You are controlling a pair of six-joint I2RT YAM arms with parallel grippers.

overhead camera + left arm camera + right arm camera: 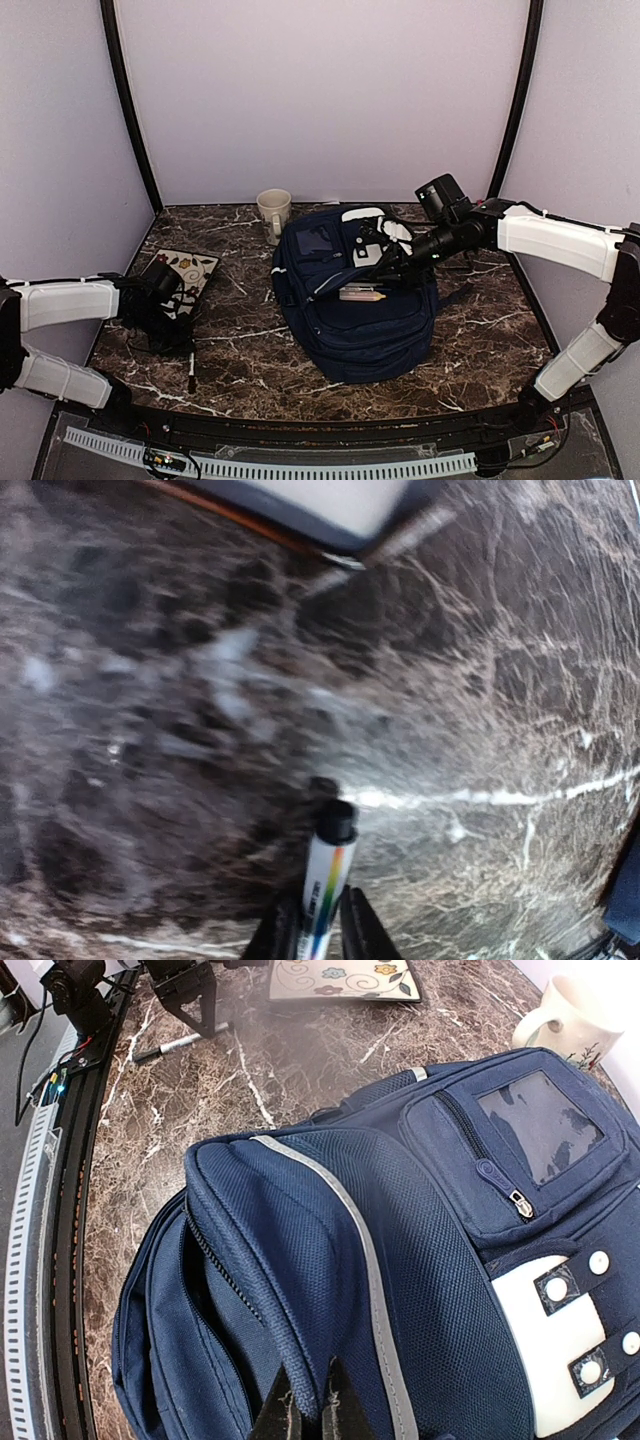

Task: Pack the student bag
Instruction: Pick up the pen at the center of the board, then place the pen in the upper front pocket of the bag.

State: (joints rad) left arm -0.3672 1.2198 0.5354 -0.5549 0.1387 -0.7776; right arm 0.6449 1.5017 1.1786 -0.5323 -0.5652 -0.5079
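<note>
Nearest me, my left pincer (320, 932) was down at the left side of the dark marble table (480, 345). Its two fingers (365, 930) sat close on either side of a rainbow-striped marker (327, 875) with a black cap. The view was blurred, so I could not tell whether they truly squeezed it. Just beyond that pincer lay a flower-printed board (190, 268).

The student bag (360, 330) lay in the middle of the table, front face up. Its main compartment was unzipped and gaping, and a pale pencil-like stick (362, 295) showed in the opening. My right pincer (305, 1410) reached in from the right over the bag and was clamped on the fabric lip of that opening beside the zipper teeth — fingers nearly together, cloth between them. At the back, just beside the bag's far left corner, a cream mug (273, 212) stood upright.
</note>
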